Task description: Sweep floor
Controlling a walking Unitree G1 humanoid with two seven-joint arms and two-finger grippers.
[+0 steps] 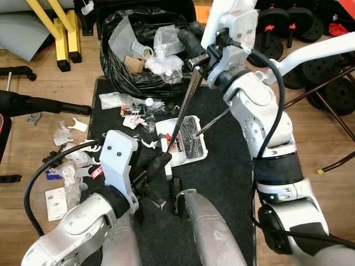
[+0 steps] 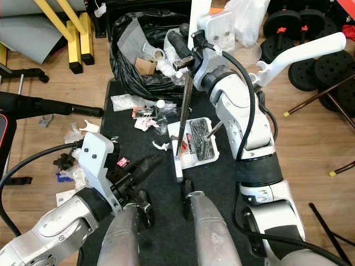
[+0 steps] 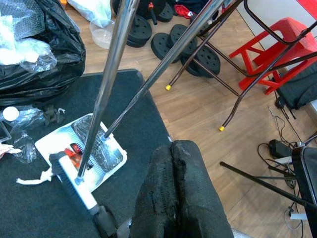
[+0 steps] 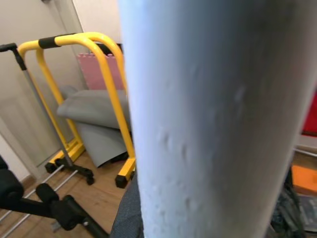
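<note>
The right hand [image 2: 186, 47] is raised above the far edge of the black mat [image 1: 227, 166], and its fingers are closed around the top of a metal handle [image 1: 186, 108]. This handle goes down steeply toward the robot and ends at the white brush head [image 3: 74, 181], which lies on the mat at the left edge of the white dustpan [image 1: 186, 141]. A second, thinner rod [image 1: 213, 122] goes from the dustpan up toward the right arm; which hand carries it, I cannot tell.

The left hand [image 1: 161, 163] is low, near the brush head, with its two black fingers pressed together. In the left wrist view they look closed on nothing, and they point toward the dustpan.

The dustpan is in the middle of the mat and already has some dark and red pieces inside. Beyond it, at the far edge of the mat, stands the open black rubbish bag [image 1: 138, 50] full of plastic. Scattered litter [image 1: 130, 105] lies between the dustpan and the bag, and more white scraps [image 1: 69, 160] lie on the wooden floor [image 1: 39, 116] to the left of the mat.

In my judgement, the next stroke depends on this: the remaining litter lies to the left and far side of the dustpan, so the brush must be brought there and pulled toward the pan
</note>
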